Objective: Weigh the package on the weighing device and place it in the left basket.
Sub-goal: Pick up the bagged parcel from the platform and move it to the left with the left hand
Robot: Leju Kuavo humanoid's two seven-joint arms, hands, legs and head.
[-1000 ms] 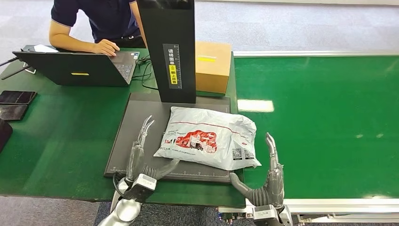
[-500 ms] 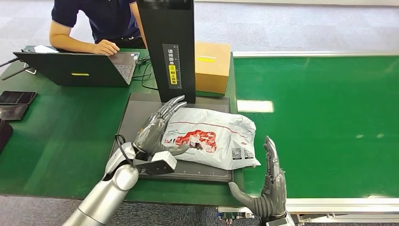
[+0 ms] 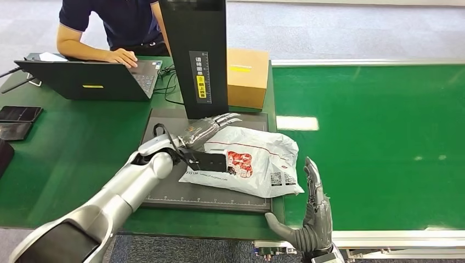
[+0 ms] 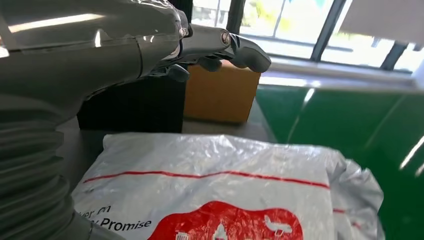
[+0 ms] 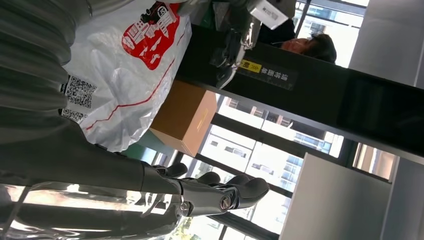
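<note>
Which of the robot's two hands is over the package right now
The left hand: it reaches over the far edge of the white package on the scale. The right hand stands open beside the package's near corner.

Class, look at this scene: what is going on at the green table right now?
A humanoid robot is handling a white plastic mail package that lies on the dark weighing platform. Its left hand reaches over the package's far edge with fingers extended, not gripping. Its right hand stands open beside the package's near right corner, apart from it. A person at the back works on a laptop.
</note>
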